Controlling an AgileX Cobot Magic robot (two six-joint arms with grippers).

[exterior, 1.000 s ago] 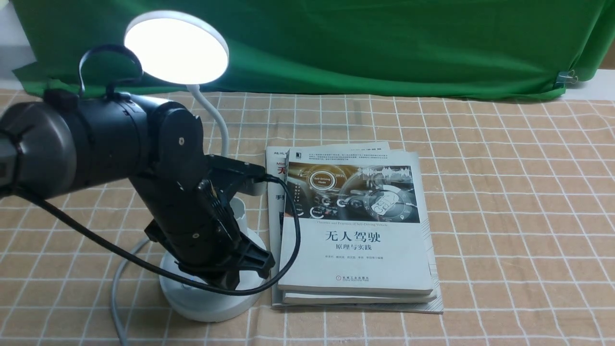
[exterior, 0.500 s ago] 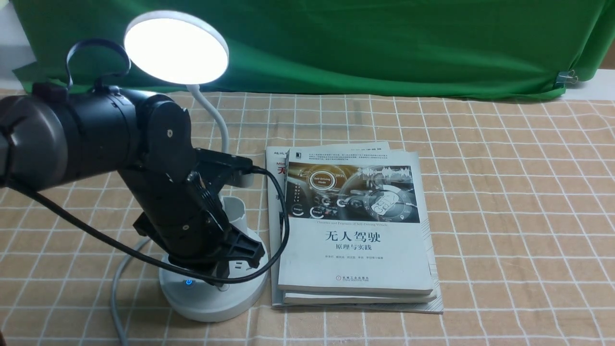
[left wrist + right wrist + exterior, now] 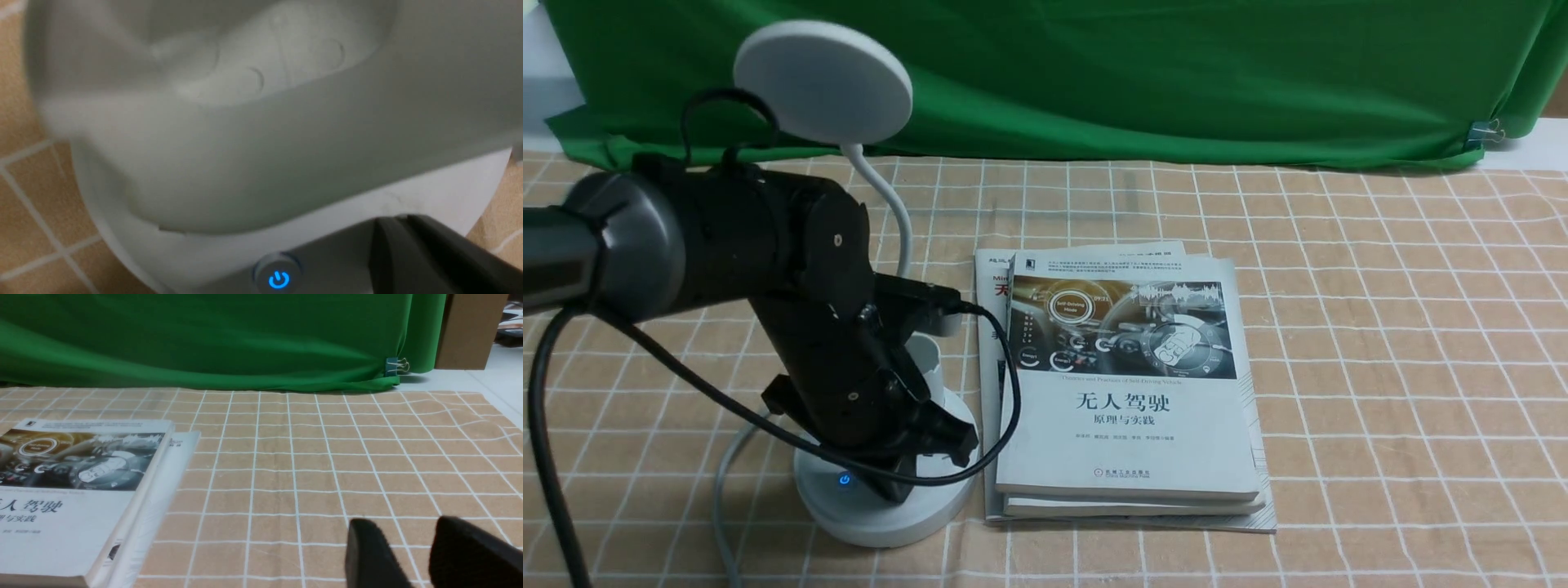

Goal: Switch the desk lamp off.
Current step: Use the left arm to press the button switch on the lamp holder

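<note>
In the front view, the desk lamp (image 3: 882, 523) stands on the tabletop (image 3: 1388, 367), left of the stacked books (image 3: 1127, 441), its one disc head (image 3: 823, 82) dark. My left jaws (image 3: 892, 490) point down at its base. I judge it light plastic with a bendy neck; no hold needed, but I'd grasp the base.

My left wrist view shows one glowing button (image 3: 278, 277) and dark fingertips together, gripping nothing visible.

My right wrist view shows two fingers, parted and empty, and one binder clip (image 3: 391, 366).
</note>
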